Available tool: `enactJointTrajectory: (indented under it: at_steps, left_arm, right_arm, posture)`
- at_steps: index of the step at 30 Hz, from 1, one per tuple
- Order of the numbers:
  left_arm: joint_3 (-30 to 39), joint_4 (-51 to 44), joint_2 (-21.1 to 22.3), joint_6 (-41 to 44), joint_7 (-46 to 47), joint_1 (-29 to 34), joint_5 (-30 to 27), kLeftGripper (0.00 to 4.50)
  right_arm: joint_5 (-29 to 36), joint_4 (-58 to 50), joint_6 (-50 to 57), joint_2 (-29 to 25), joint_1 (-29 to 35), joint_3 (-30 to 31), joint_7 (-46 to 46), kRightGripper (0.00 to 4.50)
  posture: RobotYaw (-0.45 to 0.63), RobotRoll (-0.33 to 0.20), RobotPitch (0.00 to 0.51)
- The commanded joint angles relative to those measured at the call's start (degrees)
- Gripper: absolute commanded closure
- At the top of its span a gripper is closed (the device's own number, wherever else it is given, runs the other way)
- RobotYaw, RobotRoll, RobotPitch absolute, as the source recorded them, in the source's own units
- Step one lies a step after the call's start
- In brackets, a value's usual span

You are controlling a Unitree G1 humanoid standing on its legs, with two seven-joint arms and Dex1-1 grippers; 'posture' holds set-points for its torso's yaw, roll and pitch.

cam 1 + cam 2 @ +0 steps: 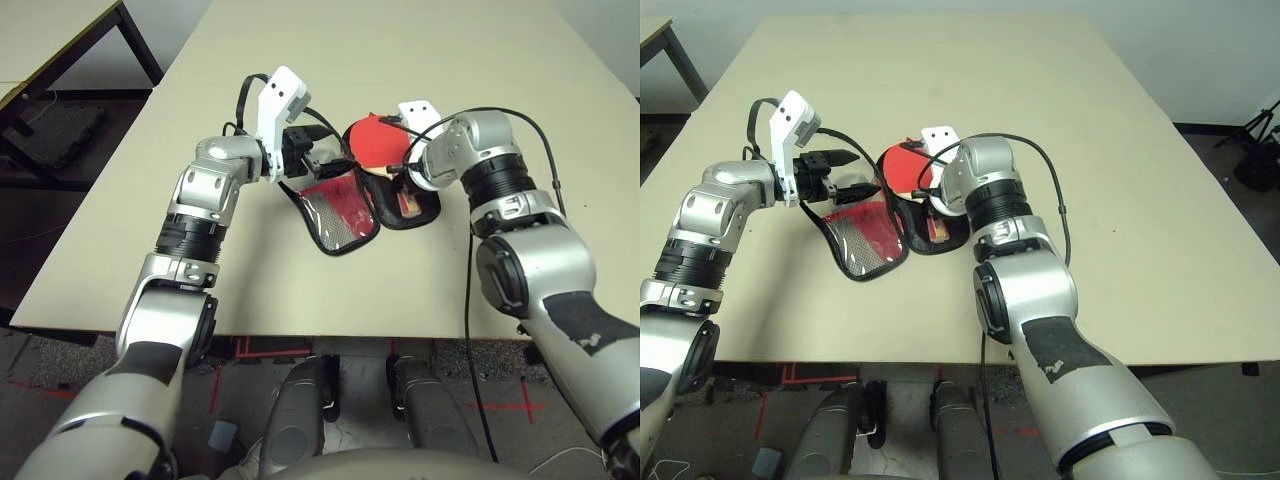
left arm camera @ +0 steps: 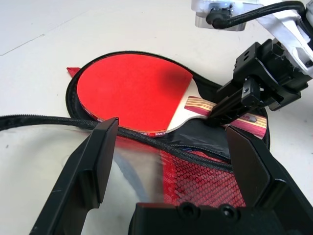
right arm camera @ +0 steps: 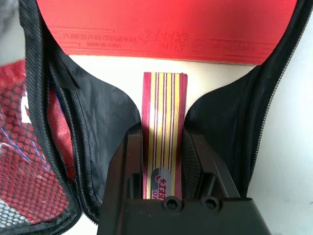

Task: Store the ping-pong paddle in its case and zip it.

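The paddle-shaped red-and-black fabric case (image 1: 345, 215) lies unzipped on the pale beige table (image 1: 300, 290), its two halves spread apart. On the black-lined half lies the ping-pong paddle (image 2: 132, 90) — round red rubber blade with a striped light-wood handle — blade at the case's far end, handle pointing toward the case's narrow near end. The right gripper (image 3: 164, 152) has its two black fingers clamped on either side of that handle, over the case's neck. The left gripper (image 2: 171, 156) sits just beside the case's other half — the flap with red mesh and a clear plastic pocket — its fingers spread wide above the flap's black zipper edge, holding nothing.
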Motion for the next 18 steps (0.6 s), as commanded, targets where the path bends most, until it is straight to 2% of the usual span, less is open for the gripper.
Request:
enactJointTrajectory:
  at_steps: [1, 3, 8, 12, 14, 18]
  left_arm:
    - [-0.06, 0.76, -0.31, -0.51, -0.05, -0.51, -0.08, 0.00]
    - [0.05, 0.96, -0.26, -0.65, -0.01, -0.61, -0.05, 0.00]
    - [1.08, 1.57, -0.16, -1.57, 1.03, -1.50, -0.22, 0.00]
    - [4.11, 3.55, -0.24, -3.87, 4.35, -4.10, -0.80, 0.00]
    - [5.87, 5.03, -0.54, -5.25, 6.37, -5.45, -1.17, 0.00]
    - [9.64, 10.87, -0.06, -9.37, 10.57, -9.50, -1.57, 0.00]
  right_arm:
    - [-0.67, -0.88, -0.10, 0.51, 0.26, -0.83, -0.06, 3.38]
    - [-0.67, -0.51, 0.03, 0.77, -0.27, -1.46, -0.21, 2.65]
    - [0.22, -3.39, 1.14, 1.03, -0.63, -5.01, -1.13, 1.24]
    - [1.80, -12.89, -4.87, -1.03, 0.12, -6.48, 2.32, 0.03]
    - [2.30, -16.32, -11.81, -2.43, 1.32, -7.70, 4.34, 0.03]
    - [1.15, -25.06, -27.85, -10.52, 8.42, -2.97, 18.17, 0.03]
  posture:
    - [0.01, 0.000, 0.160]
    - [0.01, 0.000, 0.160]
    - [0.01, 0.000, 0.153]
    - [0.01, 0.000, 0.144]
    - [0.01, 0.000, 0.142]
    - [0.00, 0.000, 0.132]
